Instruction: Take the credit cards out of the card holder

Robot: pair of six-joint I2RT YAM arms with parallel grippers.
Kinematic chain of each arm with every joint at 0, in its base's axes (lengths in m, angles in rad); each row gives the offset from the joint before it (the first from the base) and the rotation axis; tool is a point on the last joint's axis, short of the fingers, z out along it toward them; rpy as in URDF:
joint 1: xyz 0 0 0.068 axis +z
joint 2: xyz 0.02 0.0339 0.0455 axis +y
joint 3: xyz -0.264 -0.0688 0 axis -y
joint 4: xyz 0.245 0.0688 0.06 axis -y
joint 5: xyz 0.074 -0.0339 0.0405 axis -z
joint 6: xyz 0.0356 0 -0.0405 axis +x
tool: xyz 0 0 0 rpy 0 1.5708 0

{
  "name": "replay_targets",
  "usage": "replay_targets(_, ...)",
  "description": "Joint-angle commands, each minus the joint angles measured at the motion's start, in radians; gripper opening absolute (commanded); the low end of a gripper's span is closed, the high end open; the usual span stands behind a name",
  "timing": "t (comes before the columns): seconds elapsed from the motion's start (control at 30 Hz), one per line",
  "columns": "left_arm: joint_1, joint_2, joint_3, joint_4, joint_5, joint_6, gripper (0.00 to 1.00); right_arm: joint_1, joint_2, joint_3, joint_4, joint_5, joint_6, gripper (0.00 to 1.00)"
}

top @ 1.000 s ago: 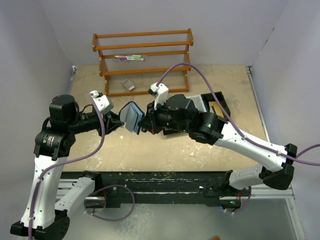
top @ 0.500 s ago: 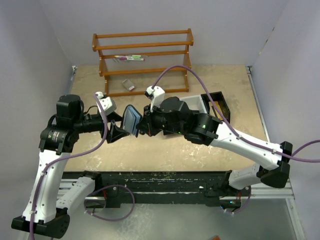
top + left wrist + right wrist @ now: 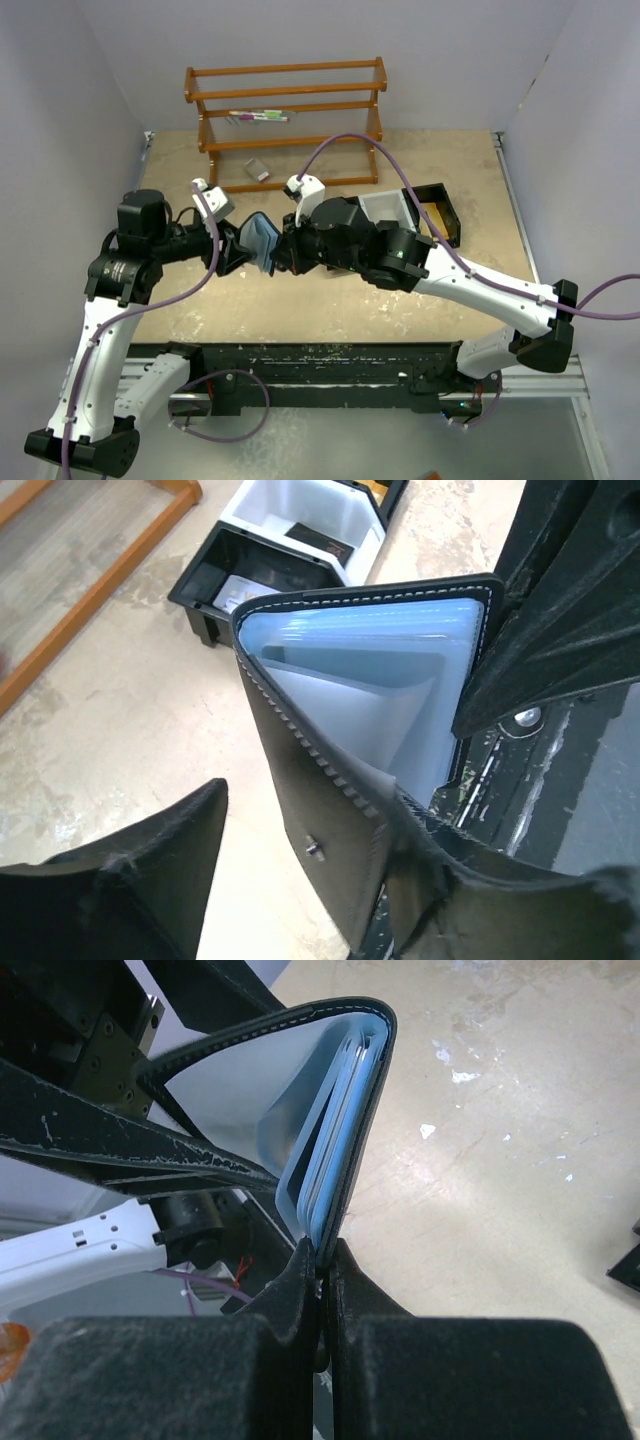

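Right gripper: pressing its fingers together on the edge of one flap of the holder, so carrying it in the air over the table, between the two arms and just left of the tray. Left gripper: standing spread, its fingers straddling the opposite black flap without closing on it. It is judged to be lining up to draw that flap aside, so that the slots are opening toward the wrist camera. Holder: gaping in a V, with blue-grey lining showing as layered pockets. Cards: none showing in the pockets in view, and whether any are lying deeper cannot be told. Markings: a small pale stud is sitting on the black face. No brand, label or lettering is reading legibly on holder, tray or rack.
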Motion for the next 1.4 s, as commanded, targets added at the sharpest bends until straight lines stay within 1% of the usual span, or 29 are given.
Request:
replay_targets(0.0, 0.0, 0.014, 0.023, 0.022, 0.098, -0.041, 0.69, 0.009, -0.01, 0.053, 0.034, 0.034, 0.02, 0.0)
replay_targets(0.07, -0.001, 0.022, 0.032, -0.015, 0.175, -0.033, 0.72, 0.012, -0.008, 0.051, 0.033, 0.038, 0.022, 0.0)
replay_targets(0.27, -0.001, -0.002, 0.0, -0.013, 0.154, -0.005, 0.72, 0.021, -0.005, 0.052, 0.041, 0.043, 0.028, 0.0)
replay_targets(0.4, -0.001, -0.003, -0.001, 0.01, 0.064, -0.013, 0.66, 0.029, -0.005, 0.056, 0.041, 0.046, 0.029, 0.0)
replay_targets(0.57, -0.001, -0.002, -0.008, 0.062, -0.003, -0.074, 0.66, 0.041, -0.004, 0.055, 0.04, 0.047, 0.034, 0.0)
replay_targets(0.67, -0.001, 0.01, 0.009, 0.044, 0.068, -0.075, 0.73, 0.043, -0.001, 0.051, 0.041, 0.054, 0.036, 0.0)
replay_targets(0.73, -0.001, 0.01, 0.016, 0.022, 0.124, -0.062, 0.75, 0.045, 0.001, 0.05, 0.038, 0.058, 0.039, 0.0)
replay_targets(0.8, -0.001, 0.014, 0.021, -0.018, 0.168, -0.016, 0.76, 0.046, 0.001, 0.048, 0.039, 0.062, 0.039, 0.0)
replay_targets(0.93, -0.001, 0.01, 0.017, -0.062, 0.183, 0.038, 0.78, 0.049, 0.003, 0.051, 0.04, 0.066, 0.036, 0.0)
replay_targets(1.03, -0.001, 0.005, 0.011, -0.054, 0.183, 0.041, 0.79, 0.054, 0.009, 0.056, 0.034, 0.07, 0.036, 0.0)
replay_targets(1.1, -0.001, -0.001, 0.007, -0.036, 0.159, 0.028, 0.78, 0.058, 0.011, 0.057, 0.033, 0.072, 0.036, 0.0)
replay_targets(1.2, -0.001, -0.023, -0.011, 0.027, 0.057, -0.008, 0.75, 0.062, 0.009, 0.059, 0.033, 0.075, 0.035, 0.0)
replay_targets(1.27, -0.001, -0.028, -0.014, 0.058, 0.017, -0.023, 0.73, 0.064, 0.006, 0.058, 0.031, 0.078, 0.035, 0.0)
replay_targets(1.37, -0.001, -0.024, -0.002, 0.06, -0.027, -0.031, 0.68, 0.063, 0.0, 0.051, 0.029, 0.085, 0.036, 0.0)
